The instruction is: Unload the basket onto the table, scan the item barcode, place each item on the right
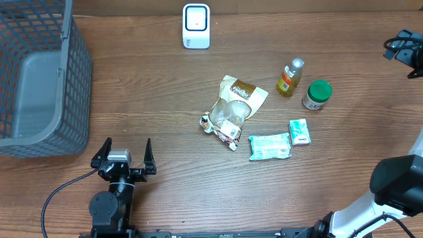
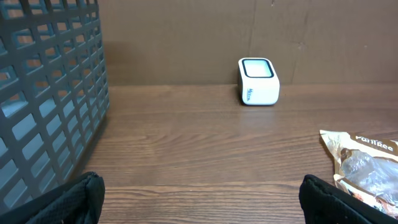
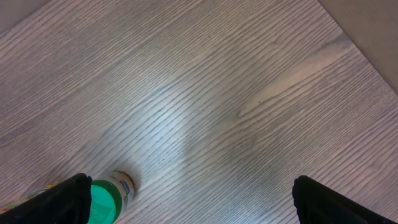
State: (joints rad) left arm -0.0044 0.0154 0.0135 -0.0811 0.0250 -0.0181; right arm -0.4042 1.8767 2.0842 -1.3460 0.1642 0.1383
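The white barcode scanner [image 1: 196,26] stands at the table's far edge and faces me in the left wrist view, scanner [image 2: 259,81]. Several items lie mid-table: a tan snack bag [image 1: 234,106], an oil bottle [image 1: 290,77], a green-lidded jar [image 1: 317,94], a small teal box [image 1: 299,131] and a teal wipes pack [image 1: 269,146]. My left gripper [image 1: 124,155] sits near the front edge, open and empty, well left of the items. At the far right my right gripper [image 1: 398,46] hangs open above the table, with the jar [image 3: 106,198] by its left finger [image 3: 62,200].
A grey mesh basket [image 1: 39,79] fills the back left corner and looms at the left in the left wrist view, basket [image 2: 50,93]. The snack bag [image 2: 364,162] shows at that view's right edge. The right arm's base [image 1: 396,185] stands at the front right.
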